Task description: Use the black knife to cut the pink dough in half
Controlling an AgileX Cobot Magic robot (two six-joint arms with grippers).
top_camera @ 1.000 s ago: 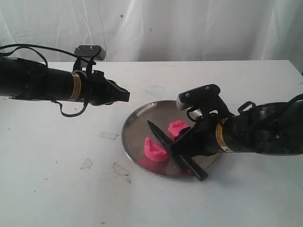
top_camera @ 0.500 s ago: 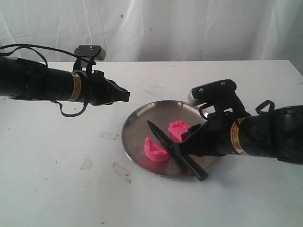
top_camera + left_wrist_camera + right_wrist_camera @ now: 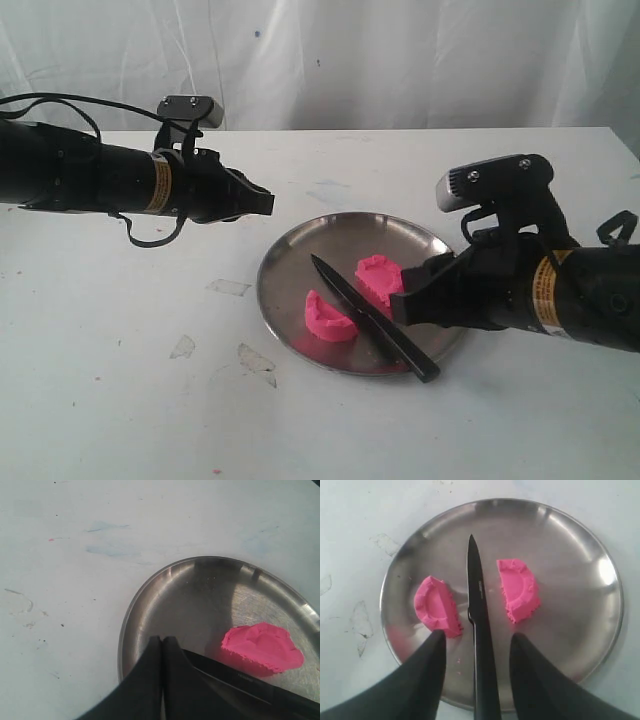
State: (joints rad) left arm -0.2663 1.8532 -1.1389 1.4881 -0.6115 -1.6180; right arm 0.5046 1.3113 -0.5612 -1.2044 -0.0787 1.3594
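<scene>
Dough (image 3: 328,318): two halves, apart on the plate (image 3: 266,300); the cut looks done.
Knife (image 3: 370,318): flat between the halves, handle over the near rim, unheld.
Right hand (image 3: 477,637): part open, astride the handle, not touching.
Left hand (image 3: 265,203): closed, empty, far-left of the plate, clear of the work.

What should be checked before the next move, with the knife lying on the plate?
1. The pink dough is in two separate halves: ok.
2. The black knife lies on the steel plate between the halves: ok.
3. The right pincer is open, fingers clear of the knife: ok.
4. The left pincer is shut and empty: ok.
5. Blade free of dough: cannot tell.
</scene>
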